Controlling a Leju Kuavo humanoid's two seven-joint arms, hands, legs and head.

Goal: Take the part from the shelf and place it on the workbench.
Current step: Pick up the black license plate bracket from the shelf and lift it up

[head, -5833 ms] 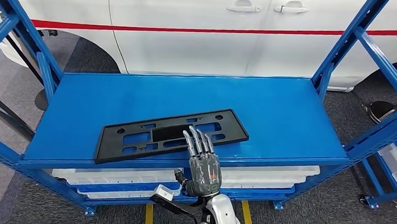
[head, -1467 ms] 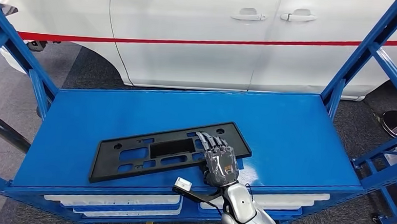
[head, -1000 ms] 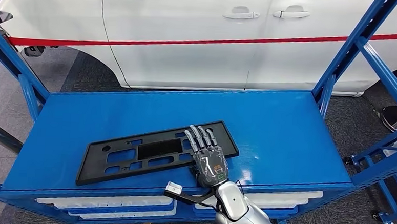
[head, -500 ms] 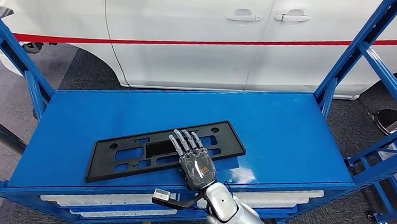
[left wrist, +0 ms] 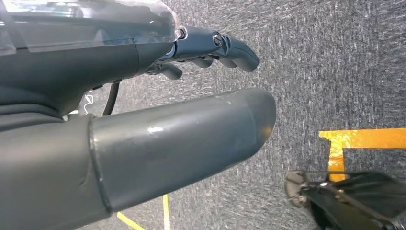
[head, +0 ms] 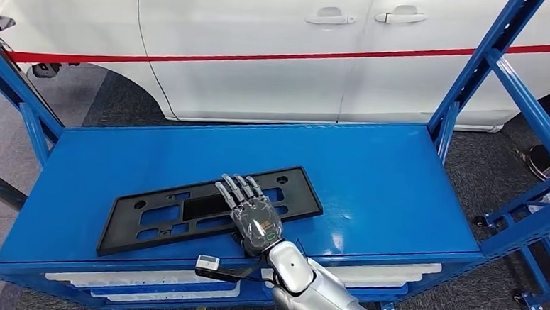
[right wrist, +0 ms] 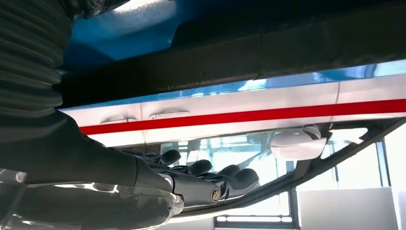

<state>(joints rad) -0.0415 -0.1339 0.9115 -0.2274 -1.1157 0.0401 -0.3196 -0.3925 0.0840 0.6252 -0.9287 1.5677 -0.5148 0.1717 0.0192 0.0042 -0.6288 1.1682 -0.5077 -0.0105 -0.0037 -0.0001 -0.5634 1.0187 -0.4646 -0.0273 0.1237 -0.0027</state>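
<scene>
Currently the part, a flat black rectangular frame with cut-out slots and round holes near its corners, lies flat on the top deck of the blue shelf, toward the front edge and left of centre, its long axis tilted so the right end sits farther back than the left. Right hand is held palm-down over the part near its middle-right section, fingers extended and slightly spread over the slots, wrist past the front edge of the deck; nothing is gripped, the hand is flat with fingers apart. From the right wrist view the dark fingers reach out over the black frame edge; whether the thumb hooks beneath the part cannot be told. Left hand hangs low over grey carpeted floor marked with yellow tape; thumb extended, fingers loosely curled and separated from it, holding nothing. White trays sit on the level under the top deck. Behind the shelf stands a white car with a red stripe along its doors.
</scene>
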